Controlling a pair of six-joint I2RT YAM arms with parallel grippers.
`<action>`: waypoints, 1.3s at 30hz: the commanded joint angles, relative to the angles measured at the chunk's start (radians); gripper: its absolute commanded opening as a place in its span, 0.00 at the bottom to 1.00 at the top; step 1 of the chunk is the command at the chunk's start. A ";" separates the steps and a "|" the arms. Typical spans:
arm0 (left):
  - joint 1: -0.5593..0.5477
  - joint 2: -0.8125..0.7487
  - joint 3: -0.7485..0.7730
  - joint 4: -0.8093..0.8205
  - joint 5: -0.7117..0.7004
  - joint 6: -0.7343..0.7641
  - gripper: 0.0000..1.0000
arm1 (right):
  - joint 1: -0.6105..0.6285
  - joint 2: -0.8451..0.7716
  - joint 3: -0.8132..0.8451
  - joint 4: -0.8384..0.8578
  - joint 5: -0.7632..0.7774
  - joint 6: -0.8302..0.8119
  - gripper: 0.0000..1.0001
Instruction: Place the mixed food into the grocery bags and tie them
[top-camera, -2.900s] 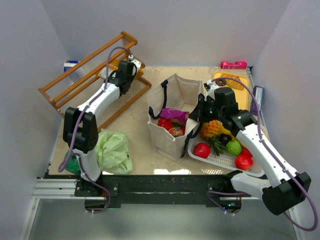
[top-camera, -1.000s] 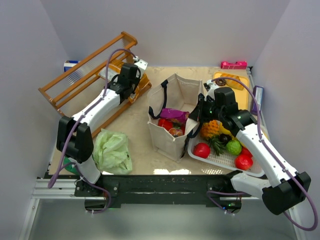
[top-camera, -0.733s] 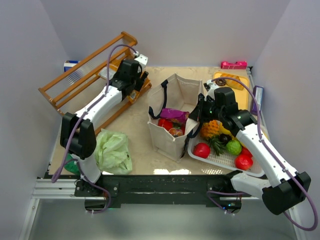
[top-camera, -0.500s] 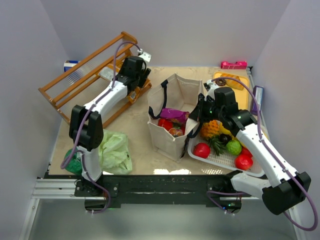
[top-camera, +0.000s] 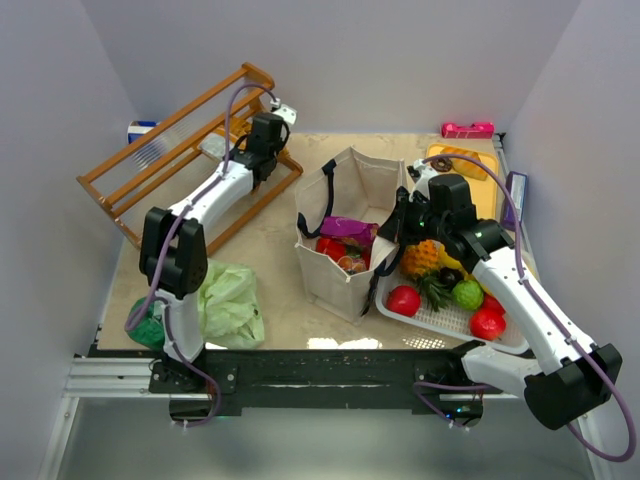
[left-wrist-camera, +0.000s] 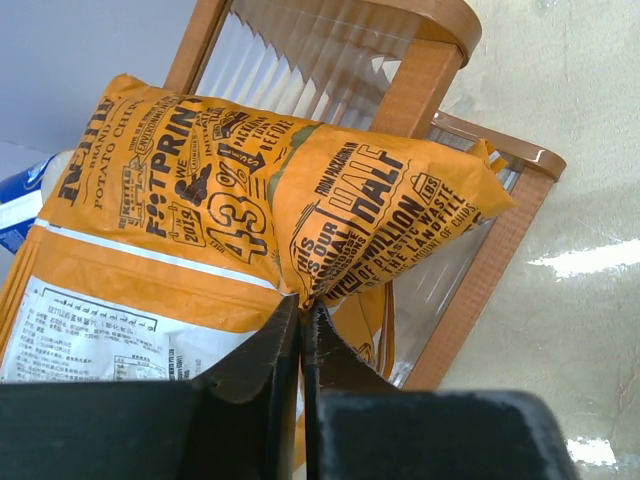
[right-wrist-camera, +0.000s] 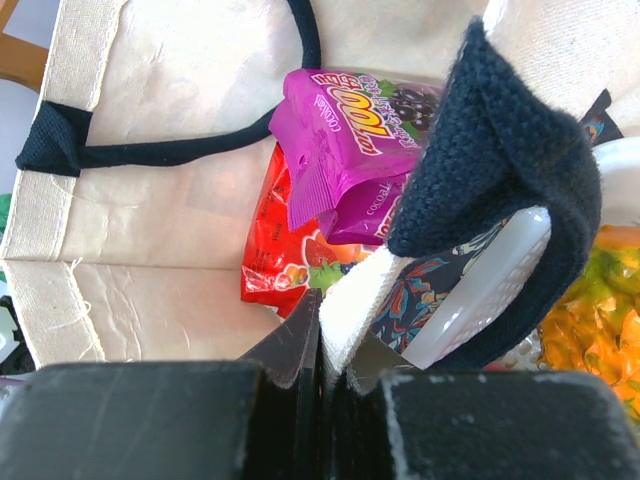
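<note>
Stretching over the wooden rack (left-wrist-camera: 420, 90), the left gripper (left-wrist-camera: 300, 325) pinches an orange packet (left-wrist-camera: 200, 210); right gripper (right-wrist-camera: 322, 330) clamps the tote (right-wrist-camera: 150, 260) rim.

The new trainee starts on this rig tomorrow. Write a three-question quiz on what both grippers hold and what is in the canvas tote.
1. True or false: the left gripper is shut on the orange-yellow packet.
2. The right gripper pinches: A) the rim of the canvas tote, B) the pineapple, C) the pale green bag.
3. Fill in: the two packets visible inside the tote are ___ and ___.
Key: 1 true. 2 A. 3 the purple packet and the red packet.
</note>
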 joint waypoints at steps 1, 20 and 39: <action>0.010 -0.060 -0.027 0.001 0.002 -0.025 0.03 | 0.001 -0.024 0.064 0.050 -0.020 -0.012 0.07; -0.091 -0.558 -0.097 -0.024 0.373 -0.191 0.00 | 0.002 -0.040 0.064 0.038 0.017 -0.012 0.07; -0.258 -0.712 -0.286 0.226 0.704 -0.697 0.00 | 0.002 -0.084 0.046 0.023 0.046 0.001 0.07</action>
